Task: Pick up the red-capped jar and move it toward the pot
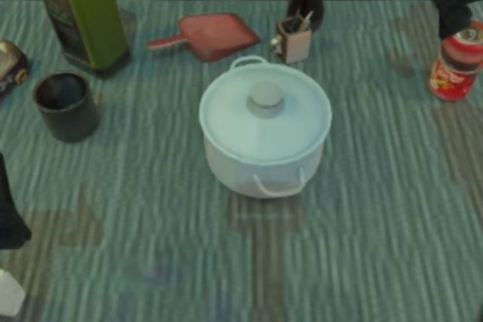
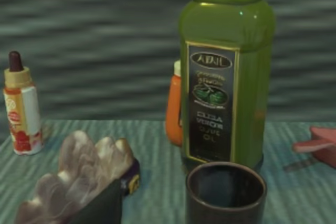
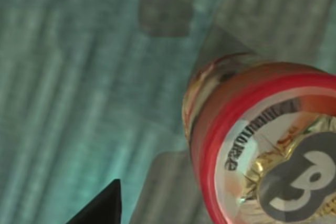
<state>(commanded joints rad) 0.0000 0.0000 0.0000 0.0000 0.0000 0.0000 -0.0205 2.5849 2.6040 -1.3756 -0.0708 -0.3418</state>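
My right gripper (image 1: 458, 19) hangs just above the small squat red-lidded jar (image 1: 456, 62) at the table's far right edge; I cannot tell whether it grips. The jar stands upright, well apart from the large white lidded pot (image 1: 265, 127) at centre. My left arm sits parked at the left edge.

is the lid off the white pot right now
No, the lid sits squarely on the pot, with its grey knob on top, in the top view.
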